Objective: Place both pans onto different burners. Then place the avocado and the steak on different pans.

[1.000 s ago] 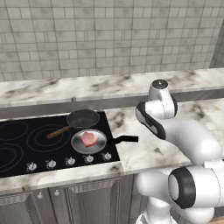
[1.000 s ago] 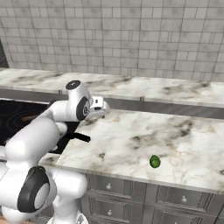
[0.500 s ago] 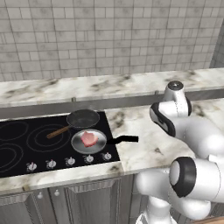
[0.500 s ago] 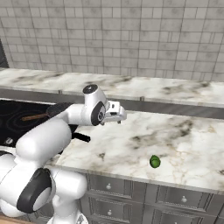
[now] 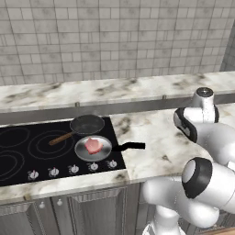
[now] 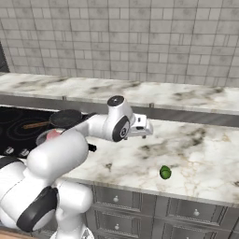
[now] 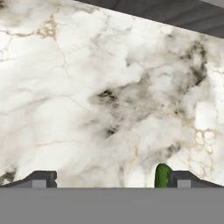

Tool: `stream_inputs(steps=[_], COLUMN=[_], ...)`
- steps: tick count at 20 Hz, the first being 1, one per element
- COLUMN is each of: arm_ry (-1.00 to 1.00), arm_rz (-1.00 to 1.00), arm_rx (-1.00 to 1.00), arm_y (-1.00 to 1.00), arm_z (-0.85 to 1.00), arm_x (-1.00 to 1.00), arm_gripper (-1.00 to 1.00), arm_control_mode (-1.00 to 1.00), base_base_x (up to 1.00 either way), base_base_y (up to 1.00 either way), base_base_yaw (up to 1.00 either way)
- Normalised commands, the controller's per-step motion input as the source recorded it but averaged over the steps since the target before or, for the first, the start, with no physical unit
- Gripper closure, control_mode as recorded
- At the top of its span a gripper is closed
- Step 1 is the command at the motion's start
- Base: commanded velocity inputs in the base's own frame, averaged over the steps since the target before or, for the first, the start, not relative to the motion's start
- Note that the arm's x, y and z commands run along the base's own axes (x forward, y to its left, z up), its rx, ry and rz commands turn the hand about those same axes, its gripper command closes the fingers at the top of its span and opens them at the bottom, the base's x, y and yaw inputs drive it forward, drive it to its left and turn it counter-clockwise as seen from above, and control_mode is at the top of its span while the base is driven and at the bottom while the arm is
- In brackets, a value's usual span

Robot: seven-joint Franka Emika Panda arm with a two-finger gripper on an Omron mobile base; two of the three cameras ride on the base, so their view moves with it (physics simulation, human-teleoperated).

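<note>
Marble tabletop (image 6: 205,140), white with grey veining, carrying the loose items. Item one: avocado (image 6: 165,172), small, dark green, glossy, lying alone on the stone near the front edge, well apart from the cooktop (image 5: 27,147). Item two: steak (image 5: 93,145), pinkish-red, resting inside the silver pan (image 5: 93,148), whose black handle reaches out over the stone. Item three: dark pan (image 5: 86,124) with wooden handle, just behind the silver one, holding nothing; both pans sit on the black glass, apparently over separate burner rings, though the pans cover the rings and this is a judgement. Item four: gripper (image 6: 143,129), jaws spread wide and holding nothing, hanging above the tabletop between the pans and the fruit. Relation governing the next move: from the right base view the avocado lies beyond the jaws, away from the cooktop and nearer the front edge; in the hand view a sliver of it (image 7: 162,176) shows at the bottom edge against one fingertip (image 7: 183,179), so the fruit is off-centre between the tips. Its long axis cannot be read from so small a sliver. Remaining, as judged: centre over the fruit, descend, grasp, carry to the dark pan.
</note>
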Motion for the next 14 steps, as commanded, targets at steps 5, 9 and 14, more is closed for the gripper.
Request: stream_inputs(steps=[5,9,14], arm_ry=[0.01,0.00,0.01], arm_rz=[-0.01,0.00,0.00], arm_rx=[0.00,0.00,0.00], arm_y=[-0.60,-0.53,-0.34], arm_z=[-0.13,-0.21,-0.28], arm_x=[-0.30,-0.23,-0.14], arm_gripper=[-1.00,-1.00,-1.00], arm_control_mode=[-1.00,-1.00,-1.00], base_base_x=[0.00,0.00,0.00], base_base_y=[0.00,0.00,0.00], base_base_yaw=[0.00,0.00,0.00])
